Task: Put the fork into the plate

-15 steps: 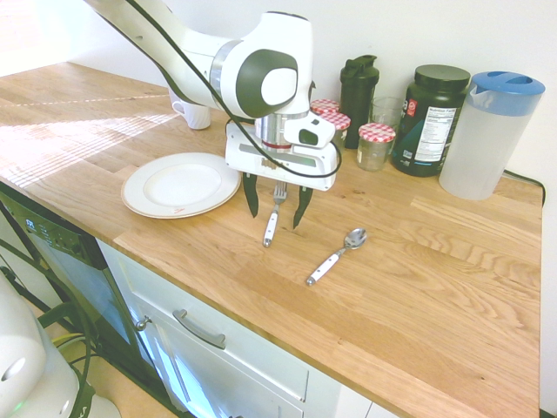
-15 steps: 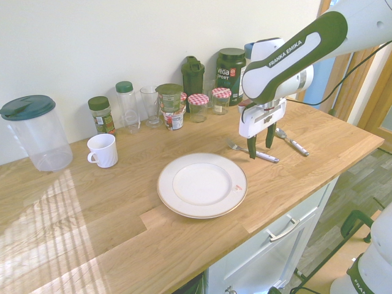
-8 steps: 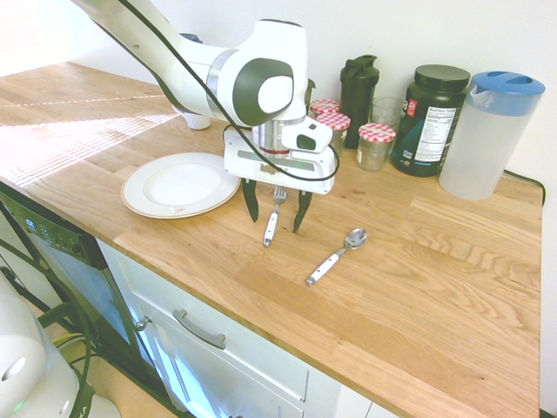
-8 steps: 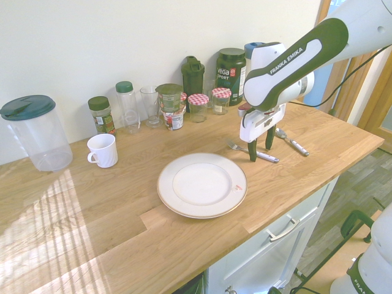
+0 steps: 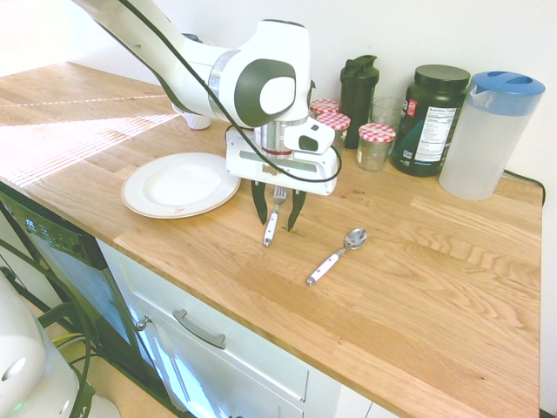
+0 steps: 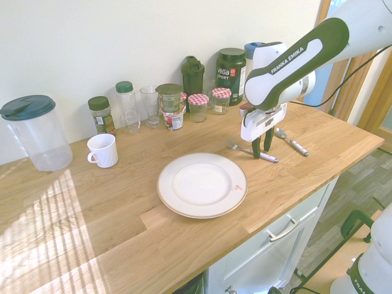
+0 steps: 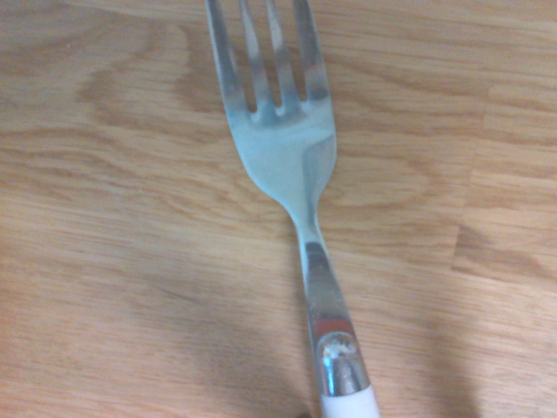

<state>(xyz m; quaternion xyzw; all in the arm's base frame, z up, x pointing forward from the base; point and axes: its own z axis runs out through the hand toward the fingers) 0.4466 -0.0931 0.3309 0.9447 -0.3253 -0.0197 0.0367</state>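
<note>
The wooden counter (image 5: 418, 287) carries the plate (image 5: 180, 185) at the left. Just right of it, the gripper (image 5: 278, 211) is pointed down with its fingers partly spread on both sides of the fork (image 5: 272, 222), which is still lying flat on the wood.

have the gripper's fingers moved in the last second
Yes. The gripper fingers have drawn inward toward the fork, which lies unmoved on the counter.

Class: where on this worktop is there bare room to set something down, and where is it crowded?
Bare wood lies in front of the spoon and left of the plate. The back wall row, from pitcher to tub, is crowded.
</note>
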